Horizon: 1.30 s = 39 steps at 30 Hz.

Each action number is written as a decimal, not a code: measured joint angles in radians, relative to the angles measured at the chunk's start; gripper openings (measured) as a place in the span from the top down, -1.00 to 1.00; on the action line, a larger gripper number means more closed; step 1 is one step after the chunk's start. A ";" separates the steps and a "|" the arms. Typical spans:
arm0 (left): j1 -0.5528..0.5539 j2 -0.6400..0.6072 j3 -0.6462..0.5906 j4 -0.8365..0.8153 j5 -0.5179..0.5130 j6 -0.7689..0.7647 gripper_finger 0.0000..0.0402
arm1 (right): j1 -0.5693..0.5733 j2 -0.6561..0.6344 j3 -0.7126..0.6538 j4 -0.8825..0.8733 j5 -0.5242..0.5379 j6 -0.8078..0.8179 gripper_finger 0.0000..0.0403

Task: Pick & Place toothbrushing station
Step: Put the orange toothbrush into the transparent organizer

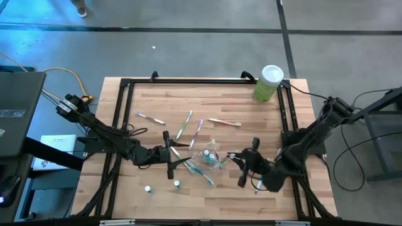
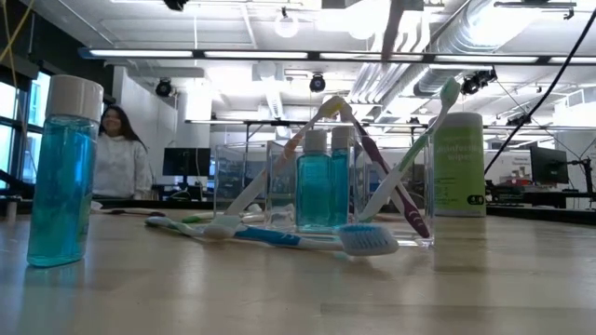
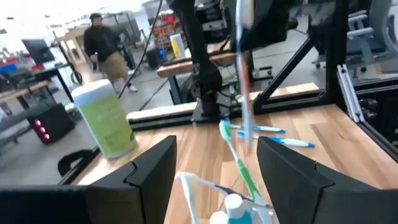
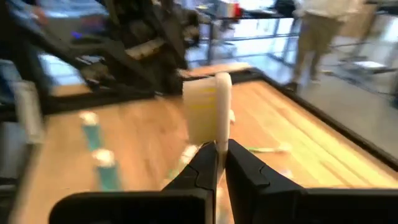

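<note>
Right end effector (image 4: 216, 163) is closed on a toothbrush (image 4: 208, 115), bristle head upright between the fingers, near the tabletop's (image 1: 239, 94) right front. Left end effector (image 3: 214, 165) stands open, fingers spread, just left of the clear cup (image 1: 210, 156). The cup sits at centre front, holding small teal bottles (image 2: 324, 181) and leaning brushes (image 2: 386, 181). More brushes (image 1: 188, 122) lie scattered behind and beside it. Two small bottles (image 1: 162, 186) stand at front left. A green canister (image 1: 268, 83) stands at the rear right.
</note>
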 joint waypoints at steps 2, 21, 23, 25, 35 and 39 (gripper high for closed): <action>0.014 0.000 0.000 -0.021 0.001 -0.017 -0.09 | 0.011 0.014 -0.015 -0.011 0.043 0.041 0.96; 0.141 0.000 -0.001 0.174 0.254 0.160 -0.09 | 0.013 0.028 -0.046 0.077 0.068 0.218 0.96; 0.163 0.000 -0.001 0.148 0.338 0.141 -0.09 | 0.014 0.028 -0.046 0.080 0.070 0.218 0.96; 0.193 0.000 -0.001 0.106 0.428 0.092 -0.09 | 0.014 0.028 -0.046 0.079 0.068 0.217 0.96; 0.336 0.000 -0.001 -0.074 0.609 -0.129 -0.09 | 0.013 0.036 -0.045 0.051 0.072 0.161 0.96; 0.354 0.000 -0.001 -0.118 0.606 -0.102 -0.09 | 0.010 0.071 -0.045 0.045 0.087 0.140 0.96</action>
